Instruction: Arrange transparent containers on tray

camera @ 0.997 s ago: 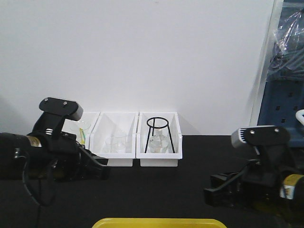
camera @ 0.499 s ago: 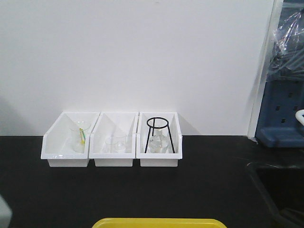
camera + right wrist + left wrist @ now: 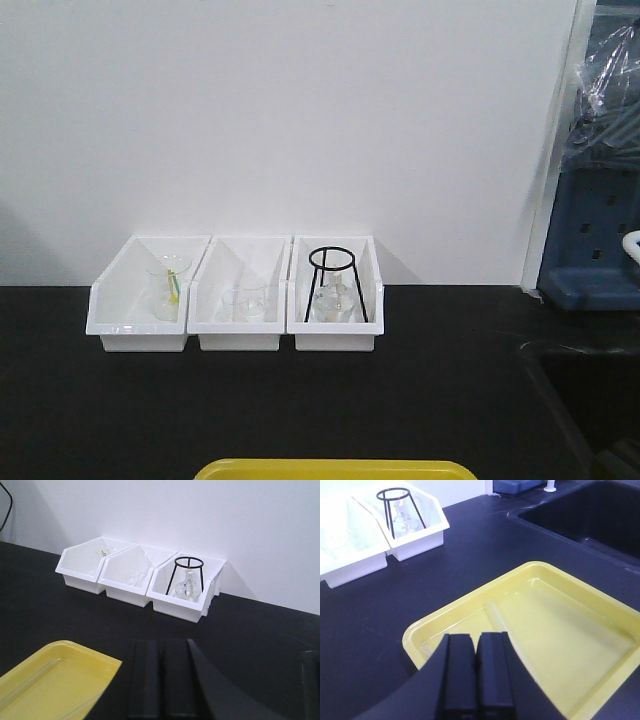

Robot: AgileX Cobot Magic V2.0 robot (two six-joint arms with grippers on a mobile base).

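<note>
The yellow tray (image 3: 335, 468) shows only as a strip at the bottom of the front view. In the left wrist view the tray (image 3: 560, 645) fills the lower right, and one transparent container (image 3: 496, 617), a slender clear tube, lies on its floor across the middle. A fainter glassy streak (image 3: 437, 640) runs along the tray's near-left wall; I cannot tell whether it is a second tube. My left gripper (image 3: 476, 637) hangs shut and empty over the tray's left end. My right gripper (image 3: 161, 642) is shut and empty over the black tabletop, just right of the tray (image 3: 55, 680).
Three white bins (image 3: 240, 300) stand side by side against the back wall. The right one holds a black wire tripod (image 3: 335, 285) over a clear flask, and the others hold beakers. A black sink (image 3: 600, 515) opens to the right of the tray.
A second ago both arms filled the lower corners of the front view. They have since drawn back out of it, leaving the bins and tabletop in plain sight.
</note>
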